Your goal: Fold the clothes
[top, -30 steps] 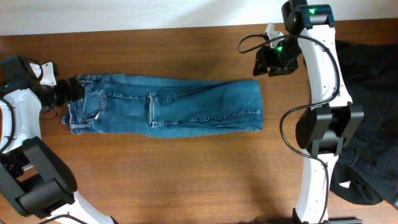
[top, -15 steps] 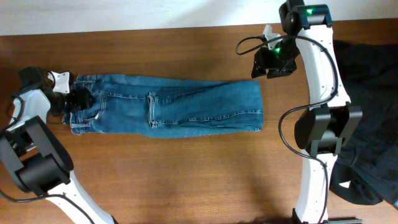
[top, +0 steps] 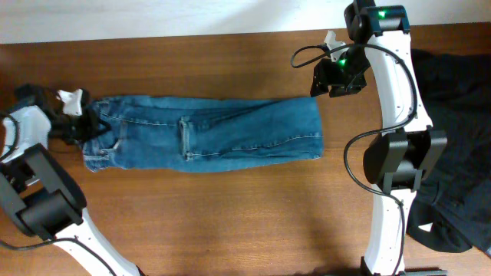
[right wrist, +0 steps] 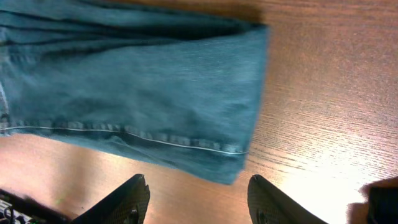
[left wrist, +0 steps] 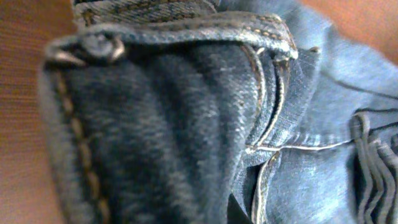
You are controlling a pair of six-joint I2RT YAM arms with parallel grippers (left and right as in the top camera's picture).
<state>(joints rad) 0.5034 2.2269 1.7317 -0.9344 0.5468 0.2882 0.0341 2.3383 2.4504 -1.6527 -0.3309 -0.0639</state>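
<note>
A pair of blue jeans (top: 222, 138) lies flat along the table, waist to the left and leg hems to the right. My left gripper (top: 83, 126) is at the waistband's left end, shut on the denim there. The left wrist view is filled with the waistband (left wrist: 186, 93) and its metal button (left wrist: 99, 43), very close; my own fingers are hidden. My right gripper (right wrist: 202, 202) hangs open above bare wood just past the leg hems (right wrist: 242, 149), holding nothing. From overhead the right gripper (top: 328, 75) sits beyond the jeans' far right corner.
A heap of dark clothing (top: 460, 153) covers the table's right side, behind the right arm's base (top: 399, 161). The wooden table (top: 230, 222) shows in front of the jeans. A pale wall edge (top: 153, 19) runs along the back.
My left gripper moved onto the waistband and closed on it. The waist end bunched and the jeans shifted slightly left. The right arm stayed where it was.
</note>
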